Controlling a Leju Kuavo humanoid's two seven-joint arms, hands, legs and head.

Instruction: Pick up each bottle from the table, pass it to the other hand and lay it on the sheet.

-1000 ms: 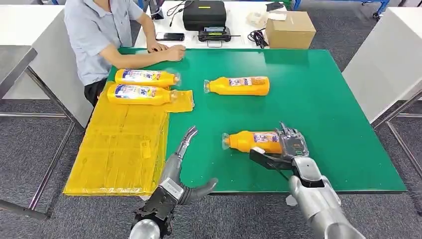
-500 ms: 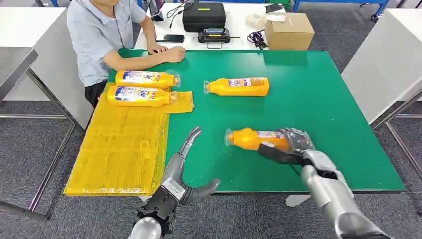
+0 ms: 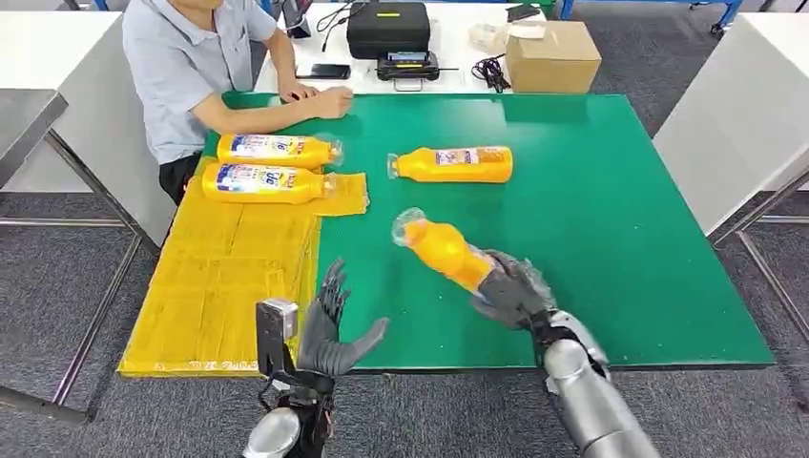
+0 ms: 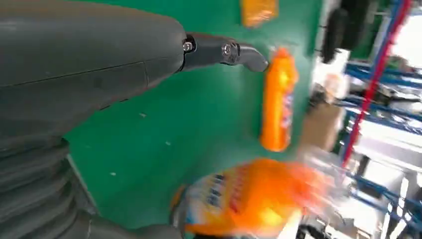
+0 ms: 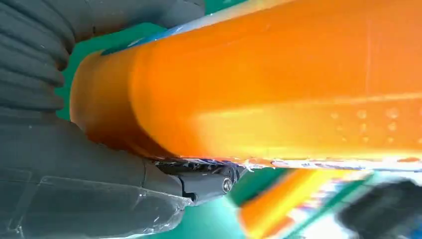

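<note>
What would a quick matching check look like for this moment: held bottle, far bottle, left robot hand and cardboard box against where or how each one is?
Things:
1. held bottle
2. far bottle
3. left robot hand
4. cardboard box

States:
A. open above the green table's near edge, holding nothing
B. lying alone on the green table
C. on the white table beyond the green one
D. lifted and tilted in the right robot hand

Pairs: 1-D, 2-B, 3-A, 4-C
</note>
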